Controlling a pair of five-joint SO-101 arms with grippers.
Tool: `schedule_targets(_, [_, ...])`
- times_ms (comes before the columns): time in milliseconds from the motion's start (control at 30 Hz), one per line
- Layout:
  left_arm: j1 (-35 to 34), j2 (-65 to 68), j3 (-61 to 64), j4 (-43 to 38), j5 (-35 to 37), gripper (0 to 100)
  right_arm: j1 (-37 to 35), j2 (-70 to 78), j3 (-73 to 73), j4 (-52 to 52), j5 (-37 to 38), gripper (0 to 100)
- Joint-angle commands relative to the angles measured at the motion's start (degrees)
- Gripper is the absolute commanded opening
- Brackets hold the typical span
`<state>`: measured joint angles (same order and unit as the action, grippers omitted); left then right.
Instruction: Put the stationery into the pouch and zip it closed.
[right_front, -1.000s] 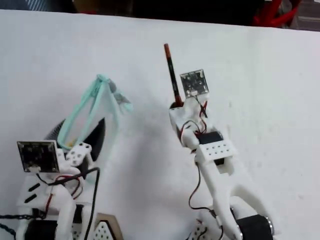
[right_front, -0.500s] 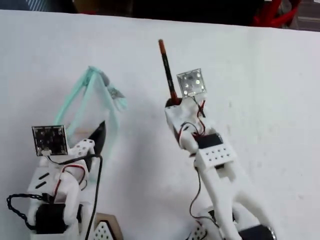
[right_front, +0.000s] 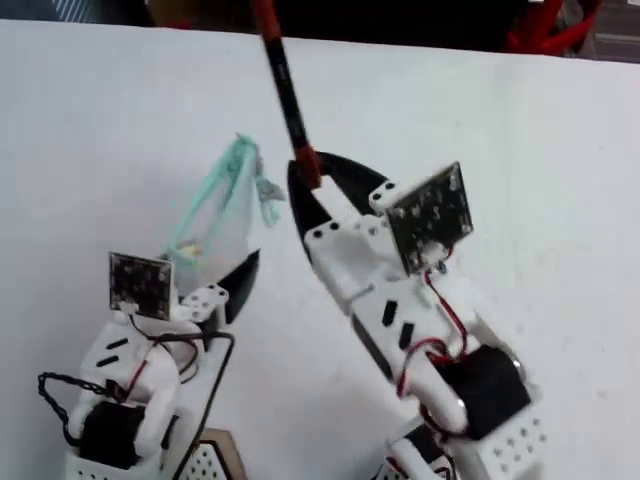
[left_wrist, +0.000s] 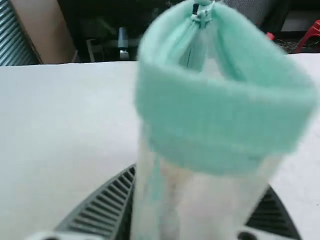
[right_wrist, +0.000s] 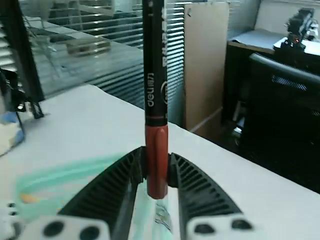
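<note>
Middle left in the high view, our left tool (right_front: 222, 282) grips the pouch (right_front: 215, 215): soft clear plastic, mint fabric rim, light and floppy, we think. Just right, the right tool (right_front: 305, 190) pinches the pen (right_front: 284, 85), stiff and probably slippery, by its red end above the white surface (right_front: 520, 120).

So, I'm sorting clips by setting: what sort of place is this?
Probably an office or lab: slatted blinds across glass, what looks like a dark chair by a desk, and a white table as the work surface.
</note>
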<state>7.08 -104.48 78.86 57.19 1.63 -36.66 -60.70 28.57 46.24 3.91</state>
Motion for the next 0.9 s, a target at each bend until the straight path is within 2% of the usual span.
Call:
schedule_targets(0, [4.35,0.22,1.76,-3.60,-0.18,26,-4.97,2.33,-10.37,4.53,-0.44,1.7])
schedule_targets(133, [4.35,0.22,1.85,-3.34,-0.18,25,-6.64,7.69,-12.57,4.26,-1.23,1.7])
schedule_targets(400, [2.51,0.22,1.93,-3.52,-0.18,25,-6.81,15.25,-10.55,2.95,-8.97,1.7])
schedule_targets(633, [1.45,0.22,1.76,-3.60,-0.18,25,-11.12,15.78,-2.55,-5.23,-10.11,1.7])
schedule_targets(867, [1.45,0.22,1.76,-3.34,-0.18,25,-11.21,15.87,6.24,-13.67,-9.85,1.7])
